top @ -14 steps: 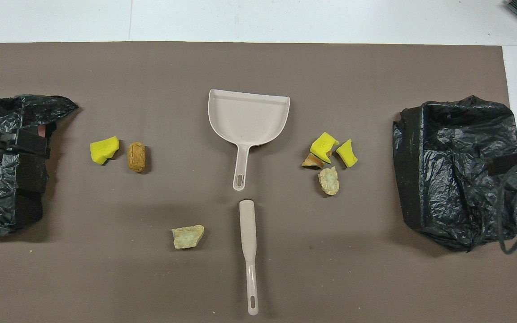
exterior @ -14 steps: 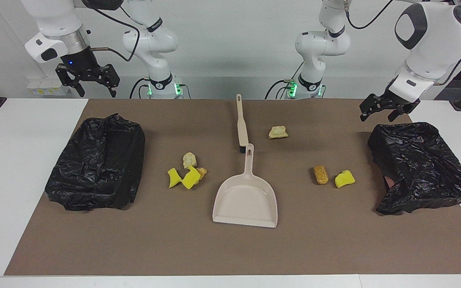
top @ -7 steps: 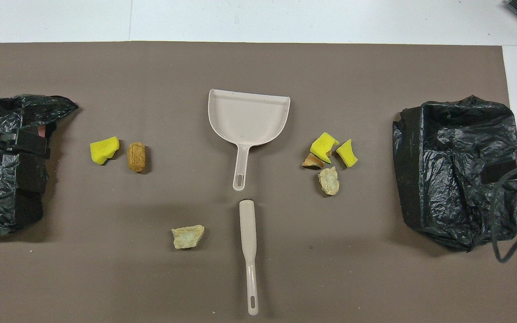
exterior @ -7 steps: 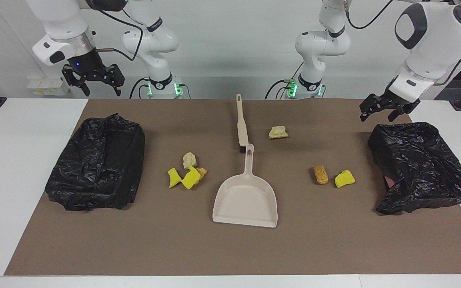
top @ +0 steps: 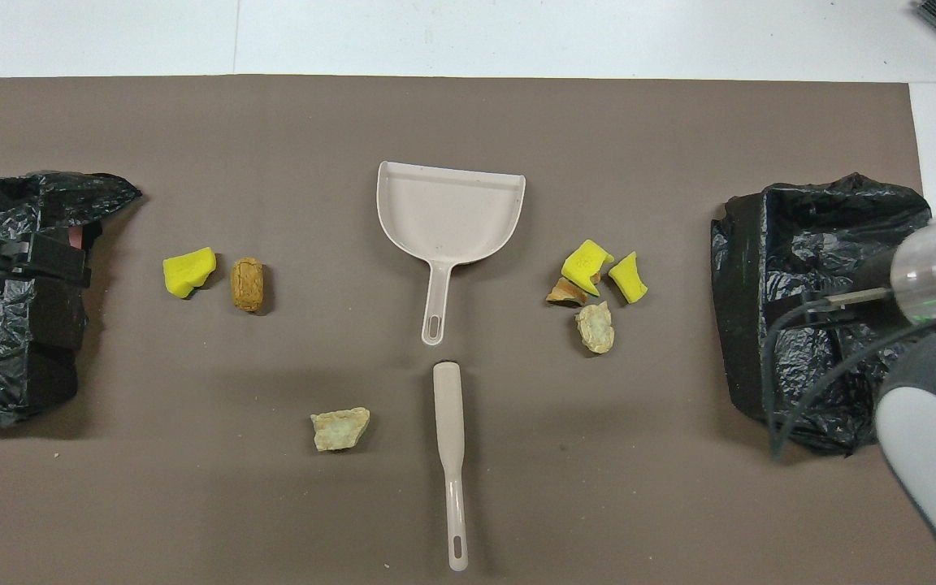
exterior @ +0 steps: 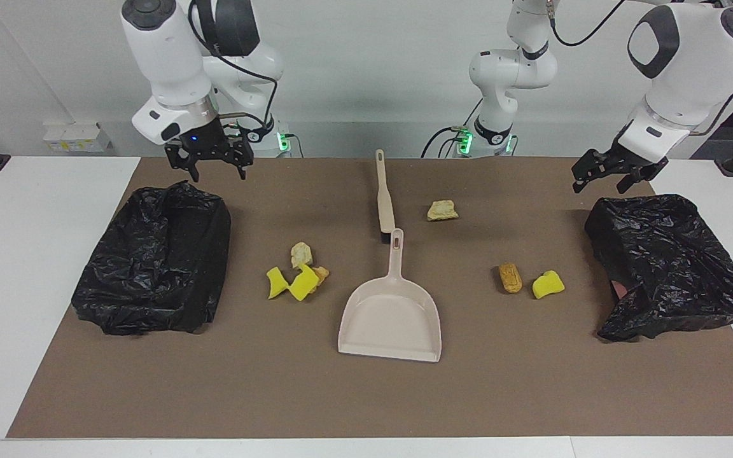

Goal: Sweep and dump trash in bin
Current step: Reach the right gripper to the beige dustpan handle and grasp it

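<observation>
A beige dustpan (exterior: 390,318) (top: 448,213) lies mid-mat, its handle toward the robots. A beige brush (exterior: 383,200) (top: 450,439) lies in line with it, nearer the robots. The trash is scattered: a cluster of yellow and tan scraps (exterior: 300,273) (top: 594,280), a pale lump (exterior: 442,210) (top: 340,428), a brown lump (exterior: 510,277) (top: 247,283) and a yellow scrap (exterior: 548,284) (top: 188,270). My right gripper (exterior: 217,173) hangs open and empty over the inner edge of one black-bagged bin (exterior: 156,261) (top: 825,309). Over the second bin (exterior: 665,267) (top: 5,325), my left gripper (exterior: 599,184) (top: 54,260) waits, open and empty.
A brown mat (exterior: 532,394) (top: 192,504) covers most of the white table (exterior: 23,286). The bins stand at the two ends of the mat. In the overhead view the right arm's wrist and cable (top: 923,276) cover part of one bin.
The right arm has swung in from the table's end toward the middle and come lower, its gripper now by the bin's edge. The left arm and all objects have not moved.
</observation>
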### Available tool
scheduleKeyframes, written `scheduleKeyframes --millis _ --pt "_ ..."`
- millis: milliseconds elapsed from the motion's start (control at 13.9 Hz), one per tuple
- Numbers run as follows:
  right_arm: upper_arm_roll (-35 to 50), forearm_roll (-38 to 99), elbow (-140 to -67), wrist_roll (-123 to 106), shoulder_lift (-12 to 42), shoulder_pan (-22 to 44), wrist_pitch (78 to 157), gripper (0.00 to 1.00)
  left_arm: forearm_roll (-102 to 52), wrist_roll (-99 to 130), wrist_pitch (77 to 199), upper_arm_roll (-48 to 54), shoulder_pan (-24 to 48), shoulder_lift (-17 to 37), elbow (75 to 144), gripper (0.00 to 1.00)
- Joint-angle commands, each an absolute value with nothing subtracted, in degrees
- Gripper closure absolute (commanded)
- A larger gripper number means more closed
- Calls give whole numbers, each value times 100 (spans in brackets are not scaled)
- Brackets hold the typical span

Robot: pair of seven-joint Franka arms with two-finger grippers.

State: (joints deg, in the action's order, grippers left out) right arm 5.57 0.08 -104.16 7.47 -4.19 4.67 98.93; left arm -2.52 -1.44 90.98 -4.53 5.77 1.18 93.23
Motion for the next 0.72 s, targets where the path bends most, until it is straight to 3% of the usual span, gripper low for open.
scheduleKeyframes --millis 0,289,649 --pt "904 219 -10372 1281 -90 422 10300 0 -141 -158 9053 -404 527 88 9308 0" --pt "1905 194 -10082 3081 736 439 10915 0 -141 -158 9053 -404 527 88 9308 0" --pt "2443 80 -9537 4365 1686 711 11476 0 -141 -158 9053 -404 527 88 9308 0"
